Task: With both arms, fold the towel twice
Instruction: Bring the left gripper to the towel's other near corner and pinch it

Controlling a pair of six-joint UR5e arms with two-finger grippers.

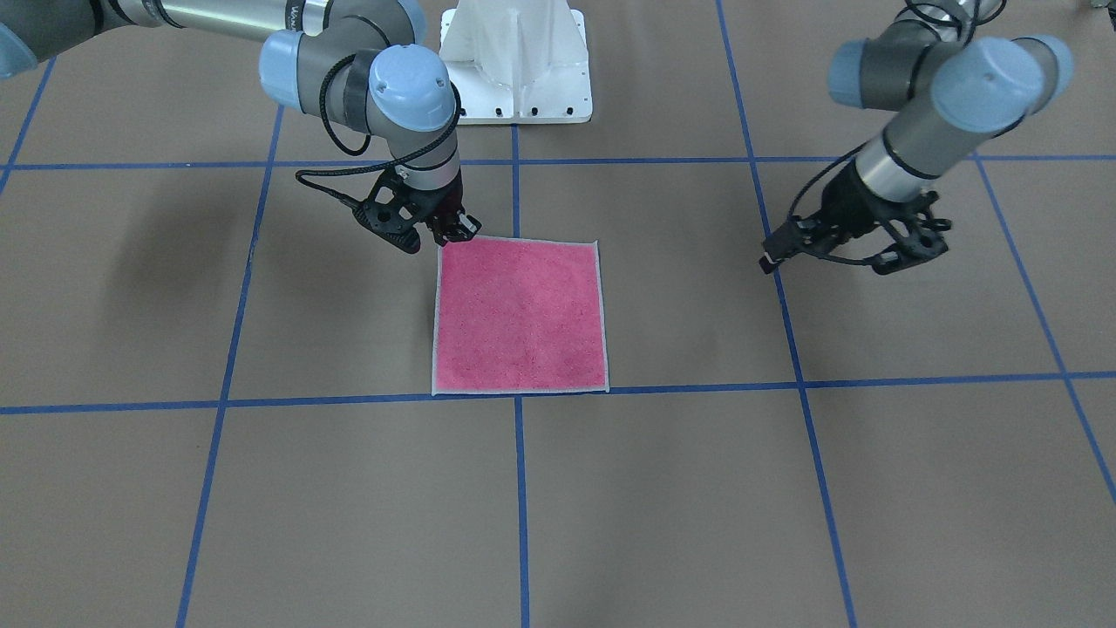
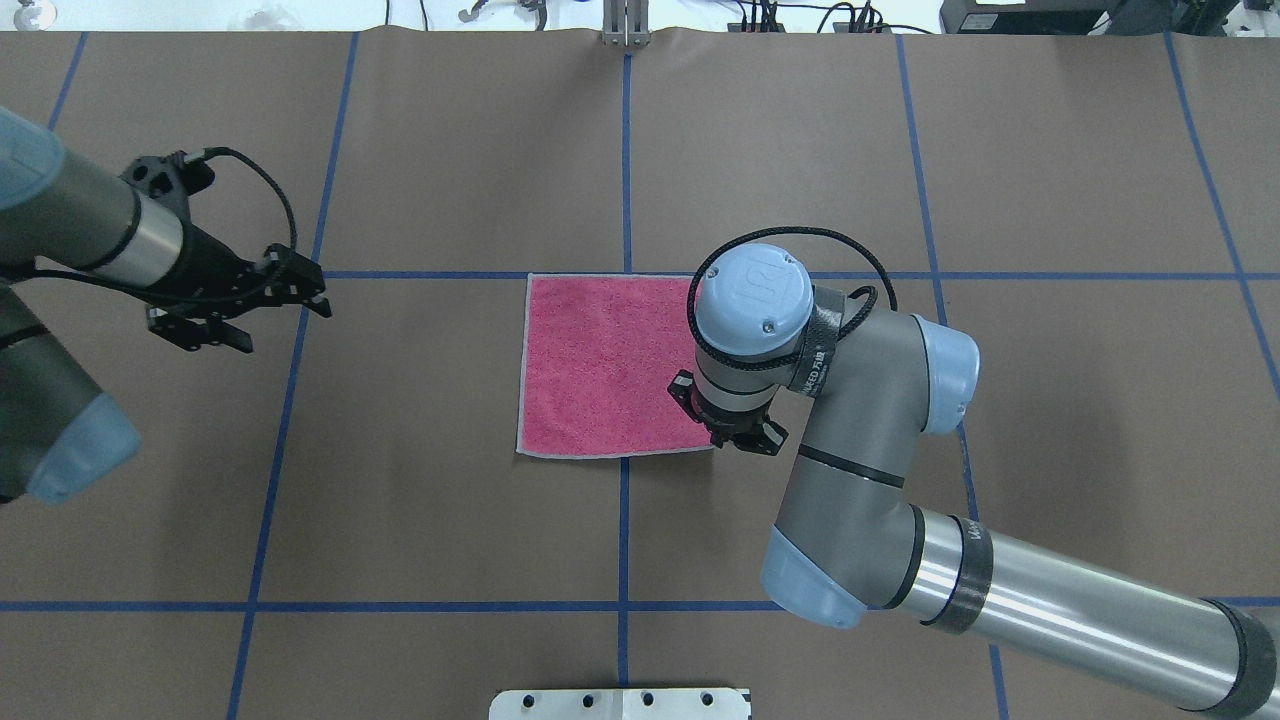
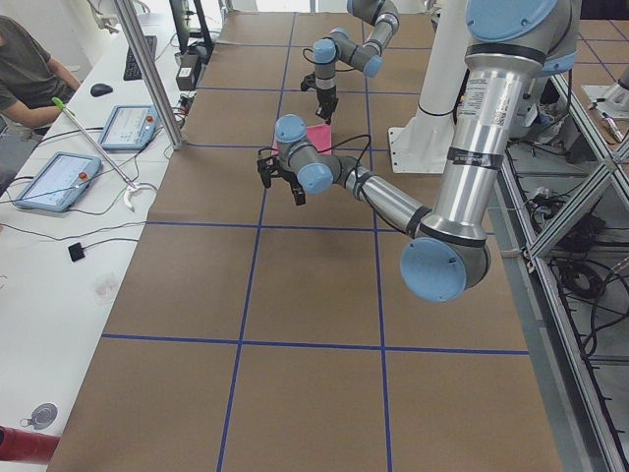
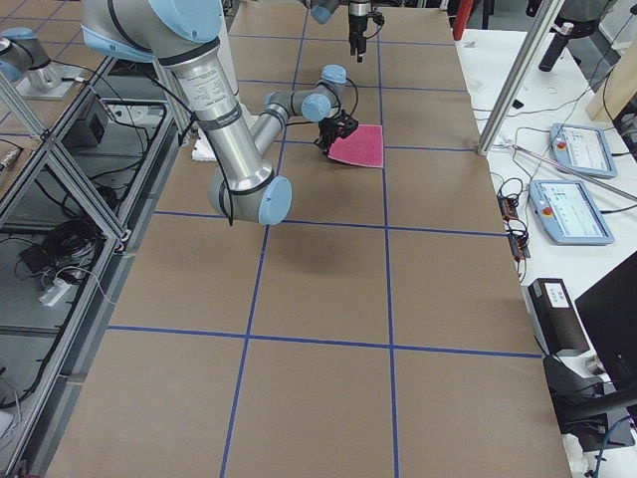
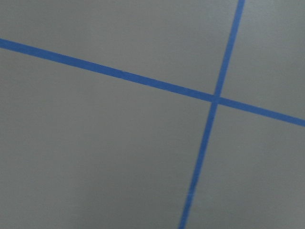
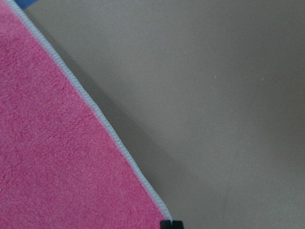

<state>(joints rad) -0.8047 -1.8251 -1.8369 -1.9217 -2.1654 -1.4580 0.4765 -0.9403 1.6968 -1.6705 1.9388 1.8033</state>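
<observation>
The towel (image 1: 520, 316) (image 2: 610, 365) lies unfolded on the brown table, pink face up with a light grey border. My right gripper (image 1: 455, 230) (image 2: 738, 437) points down at the towel's corner nearest the robot on its right side. In the right wrist view the towel's edge (image 6: 86, 95) runs straight to the closed fingertips (image 6: 170, 223), which appear shut on that corner. My left gripper (image 1: 830, 260) (image 2: 283, 325) hovers open and empty, well away from the towel over a blue tape line (image 5: 214, 99). Only the towel's corner at my right gripper is slightly lifted.
Blue tape lines (image 1: 518, 488) divide the table into squares. The white pedestal base (image 1: 516, 61) (image 2: 620, 703) stands at the robot's edge. Beside the table's far edge runs a bench with tablets (image 3: 57, 182) and a seated person (image 3: 29, 79).
</observation>
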